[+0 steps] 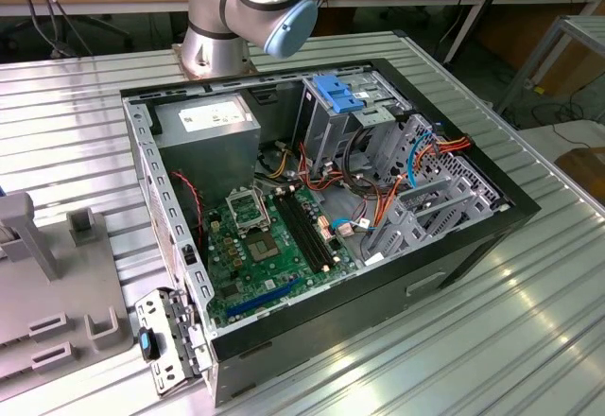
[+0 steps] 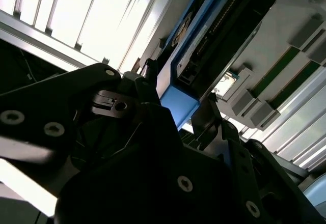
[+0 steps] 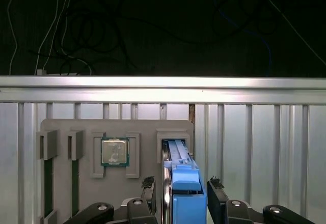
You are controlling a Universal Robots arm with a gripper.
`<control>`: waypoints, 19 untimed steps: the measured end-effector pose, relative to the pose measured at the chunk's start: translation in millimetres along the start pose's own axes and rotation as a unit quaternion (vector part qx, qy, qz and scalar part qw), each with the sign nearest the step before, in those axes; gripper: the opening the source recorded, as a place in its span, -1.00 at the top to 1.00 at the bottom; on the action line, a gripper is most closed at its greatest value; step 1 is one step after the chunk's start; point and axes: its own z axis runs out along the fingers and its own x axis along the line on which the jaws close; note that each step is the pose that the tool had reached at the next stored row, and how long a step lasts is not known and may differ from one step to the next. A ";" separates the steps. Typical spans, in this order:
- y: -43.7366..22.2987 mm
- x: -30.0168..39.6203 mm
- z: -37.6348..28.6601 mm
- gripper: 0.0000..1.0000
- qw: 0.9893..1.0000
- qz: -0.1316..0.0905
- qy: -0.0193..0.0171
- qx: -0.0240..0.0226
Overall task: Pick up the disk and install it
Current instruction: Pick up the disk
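In both wrist views the disk (image 3: 183, 196) (image 2: 191, 35), a dark drive in bright blue rails, stands on edge in a slot of the grey parts holder (image 3: 142, 132). My gripper (image 3: 181, 183) (image 2: 175, 96) is open and straddles the disk's near end. One black finger (image 3: 148, 184) sits on each side with a small gap. The open computer case (image 1: 473, 246) lies in the middle of the exterior view, with its metal drive cage (image 1: 331, 123) at the back under a blue latch.
A processor chip (image 3: 114, 151) rests in a pocket of the holder beside the disk, with memory slots further along. The holder (image 1: 38, 312) sits at the exterior view's left on the ribbed metal table (image 1: 492, 340). The arm's base (image 1: 236, 19) stands behind the case.
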 end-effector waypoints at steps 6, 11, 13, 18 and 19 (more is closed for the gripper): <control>0.0 0.0 0.2 0.11 1.000 0.000 0.000 0.000; 0.0 0.0 0.2 0.25 1.000 0.000 0.000 0.000; 0.0 0.0 0.2 0.25 1.000 0.000 0.000 0.000; 0.0 0.0 0.4 0.25 1.000 0.000 0.000 0.000; 0.0 0.0 0.4 0.25 1.000 0.000 0.000 0.000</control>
